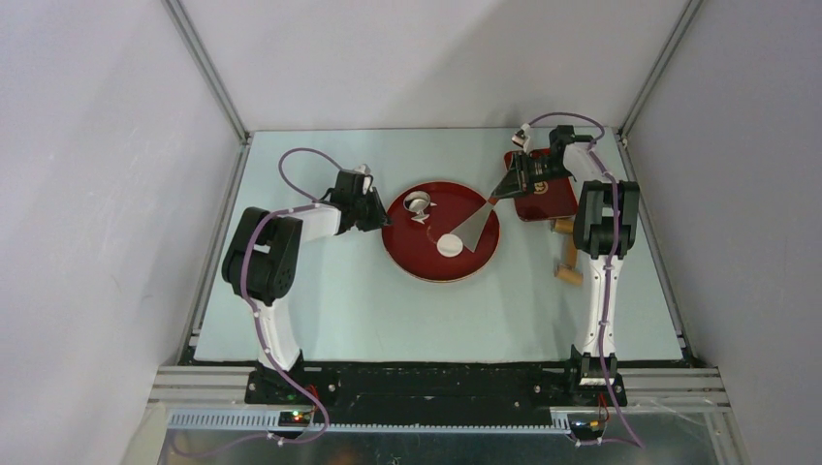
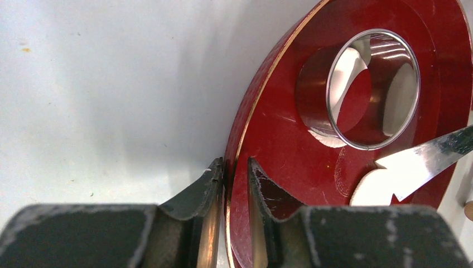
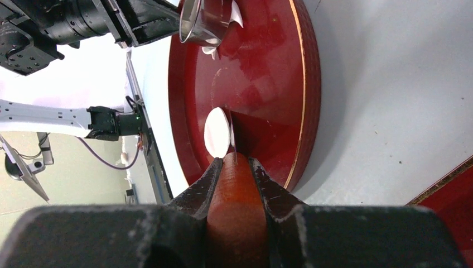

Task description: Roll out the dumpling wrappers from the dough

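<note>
Overall: a pale surface (image 1: 339, 310) is carrying a red plate (image 1: 426, 263) near its middle.
left gripper (image 2: 235, 167): its jaws are pinching the plate's left rim, one finger on each side.
right gripper (image 3: 235, 162): its jaws are clenching the wooden handle of a scraper (image 1: 473, 228).
ring cutter (image 2: 372, 89): sitting on the plate's far-left part, over dough scraps (image 1: 423, 218).
dumpling wrapper (image 3: 217, 132): lying flat near the plate's middle, meeting the scraper's blade.

A pale grey-blue tabletop (image 1: 320, 310) is enclosed on three sides by plain white panels (image 1: 97, 213), joined at the corners by aluminium struts (image 1: 206, 66). A soft diagonal shadow is cast across the back panel (image 1: 388, 87).
</note>
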